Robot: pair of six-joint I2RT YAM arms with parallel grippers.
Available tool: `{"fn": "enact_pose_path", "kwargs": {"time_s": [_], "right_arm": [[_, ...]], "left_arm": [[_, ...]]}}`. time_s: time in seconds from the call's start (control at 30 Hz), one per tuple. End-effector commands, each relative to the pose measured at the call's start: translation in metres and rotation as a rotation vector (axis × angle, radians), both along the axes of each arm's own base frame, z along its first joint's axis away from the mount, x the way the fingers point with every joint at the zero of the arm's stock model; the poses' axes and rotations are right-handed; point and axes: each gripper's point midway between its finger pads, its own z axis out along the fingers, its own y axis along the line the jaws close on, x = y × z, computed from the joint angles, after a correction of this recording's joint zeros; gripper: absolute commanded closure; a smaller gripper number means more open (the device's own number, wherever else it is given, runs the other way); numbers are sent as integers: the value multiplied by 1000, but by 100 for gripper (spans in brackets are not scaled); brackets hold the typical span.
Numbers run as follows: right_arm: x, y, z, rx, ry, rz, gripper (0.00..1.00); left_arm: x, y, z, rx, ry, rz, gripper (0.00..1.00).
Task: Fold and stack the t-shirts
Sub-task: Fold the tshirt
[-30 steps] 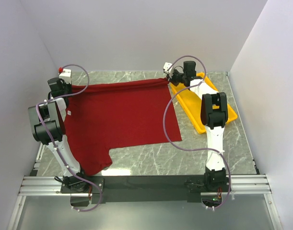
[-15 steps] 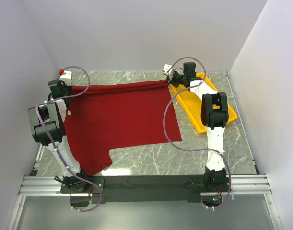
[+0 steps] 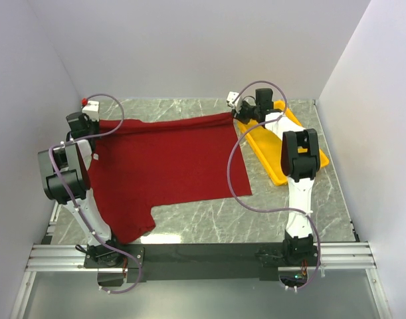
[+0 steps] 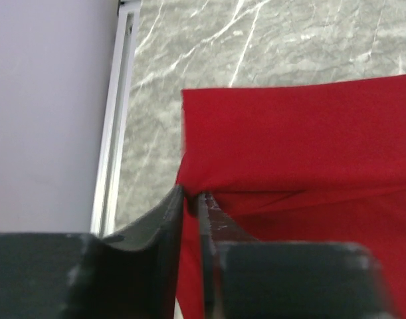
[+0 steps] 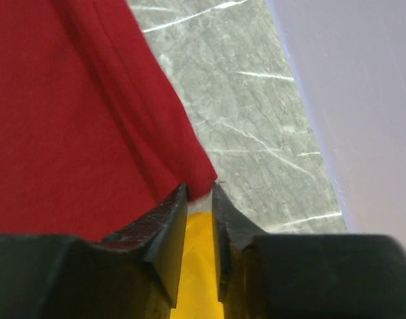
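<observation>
A red t-shirt (image 3: 166,159) lies spread on the marble table, with one sleeve near the left arm's base. My left gripper (image 3: 96,123) is at the shirt's far left corner and starting to open on a fold of the cloth (image 4: 269,146), which fills the narrow slot between the fingers (image 4: 156,226). My right gripper (image 3: 234,114) is at the far right corner. Its jaws stand a narrow gap apart and are letting go of the very tip of the corner (image 5: 189,166). Creases run to the fingertips (image 5: 176,206). The far hem runs straight between the two grippers.
A yellow tray (image 3: 282,143) lies on the table right of the shirt, and its far end shows under my right gripper (image 5: 197,279). The back and side walls stand close behind both grippers. The table's metal rail (image 4: 113,133) runs beside the left gripper.
Both wrists have moved slightly nearer at the far edge, starting to let go of the shirt's corners. The shirt's far hem has settled a little lower and nearer.
</observation>
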Motion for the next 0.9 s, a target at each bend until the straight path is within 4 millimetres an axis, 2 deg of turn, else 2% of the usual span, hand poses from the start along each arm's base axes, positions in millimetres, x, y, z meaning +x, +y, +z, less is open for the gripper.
{"fn": "enact_pose_path", "kwargs": {"time_s": [0.0, 0.03, 0.07, 0.1, 0.13, 0.17, 0.23, 0.33, 0.4, 0.47, 0.5, 0.53, 0.57, 0.6, 0.63, 0.67, 0.7, 0.73, 0.8, 0.83, 0.87], "right_arm": [[2, -12, 57, 7, -122, -6, 67], [1, -11, 60, 10, -125, -2, 59], [-1, -11, 63, 13, -129, 3, 55], [-4, -12, 67, 12, -136, 8, 53], [-5, -12, 69, 11, -137, 13, 51], [-7, -11, 71, 12, -139, 14, 51], [-10, -11, 77, 20, -142, 19, 50], [-16, -9, 89, 47, -139, 16, 50], [-23, -5, 102, 76, -128, 24, 50], [-37, 1, 103, 107, -47, 37, 50], [-39, 5, 114, 115, -34, 45, 50], [-54, 7, 105, 122, 70, 37, 50], [-61, 15, 105, 136, 120, 42, 49], [-65, 18, 113, 151, 152, 37, 49], [-81, 22, 106, 171, 265, 21, 49], [-89, 28, 105, 178, 312, 23, 49], [-101, 34, 103, 200, 397, 10, 48], [-107, 37, 103, 210, 429, 6, 48], [-123, 47, 103, 243, 506, 1, 48], [-126, 47, 103, 257, 525, -10, 48], [-130, 49, 107, 271, 538, -13, 48]], "left_arm": [[-8, 11, 39, 10, -80, 46, 77], [-12, 11, 44, 10, -100, 51, 73], [-13, 12, 47, 8, -111, 61, 68], [-16, 14, 50, -6, -124, 74, 48], [-18, 13, 52, -15, -132, 72, 39], [-19, 13, 63, -15, -159, 69, 38], [-21, 12, 72, -27, -182, 66, 32], [-27, 9, 101, -25, -251, 57, 28], [-30, 7, 111, -38, -277, 61, 25], [-33, 8, 119, -74, -289, 69, 24], [-37, 8, 106, -167, -238, 105, 21], [-30, 12, 113, -213, -231, 123, 21], [-26, 9, 108, -343, -214, 168, 20], [-24, 9, 99, -421, -164, 179, 18], [-15, 11, 83, -499, -69, 213, 17], [-14, 9, 74, -559, -16, 237, 17], [-2, 7, 83, -625, -20, 225, 15], [1, 6, 58, -671, 38, 251, 15], [15, 5, 55, -755, 27, 274, 18], [21, 3, 38, -793, 56, 272, 19], [26, 2, 33, -832, 58, 285, 23]]}}
